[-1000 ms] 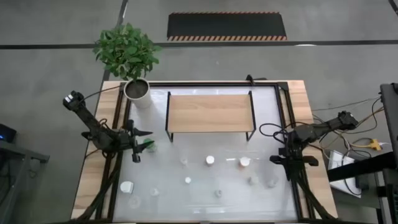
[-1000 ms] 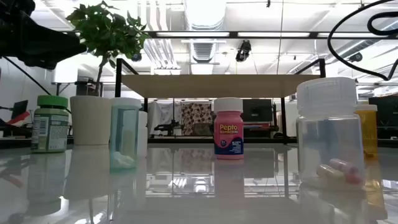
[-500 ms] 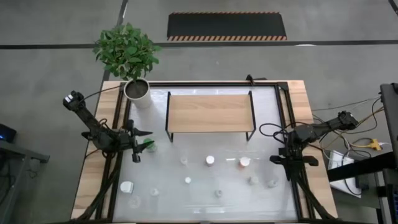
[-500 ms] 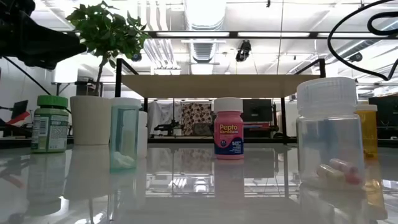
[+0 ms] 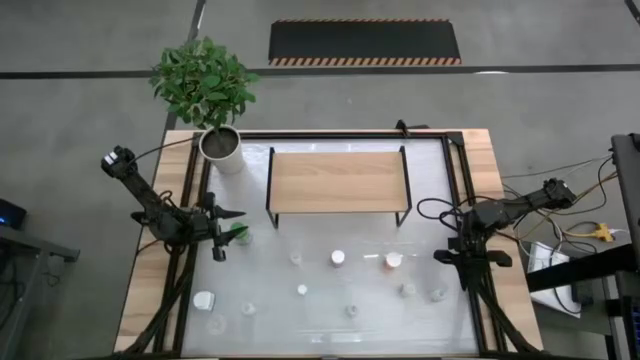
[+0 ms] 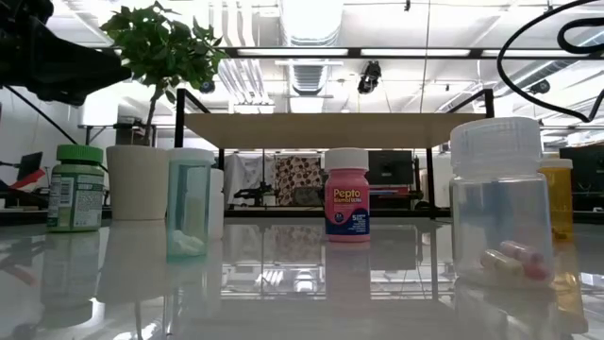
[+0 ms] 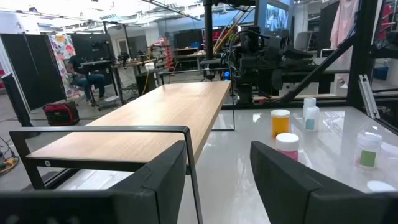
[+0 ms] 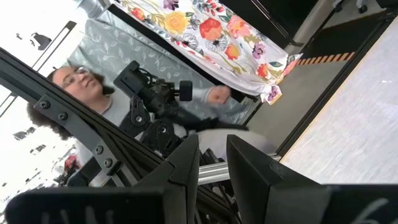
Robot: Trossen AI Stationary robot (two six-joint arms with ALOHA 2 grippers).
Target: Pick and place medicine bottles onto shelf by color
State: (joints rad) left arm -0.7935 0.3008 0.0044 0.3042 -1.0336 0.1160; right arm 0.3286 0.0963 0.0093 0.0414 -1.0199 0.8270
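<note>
The shelf point(image 5: 337, 180), a light-wood board on a black frame, stands at the table's far middle; its board is bare. Small medicine bottles stand upright, scattered over the near half: a white-capped one point(image 5: 338, 258), an orange one point(image 5: 393, 261), a pink one point(image 6: 347, 195) and a clear one point(image 6: 500, 203). My left gripper point(image 5: 235, 228) hangs open at the left side, above the green-capped bottle point(image 6: 75, 189), and touches nothing. In its wrist view the fingers point(image 7: 219, 168) point along the shelf. My right gripper point(image 8: 213, 162) waits at the right edge, open by a narrow gap, pointing off the table.
A white pot point(image 5: 221, 145) with a leafy plant stands at the far left corner, beside the shelf. The table has a black border. A person point(image 8: 81, 93) sits beyond the right edge. Bare white surface lies between the shelf's front legs and the bottles.
</note>
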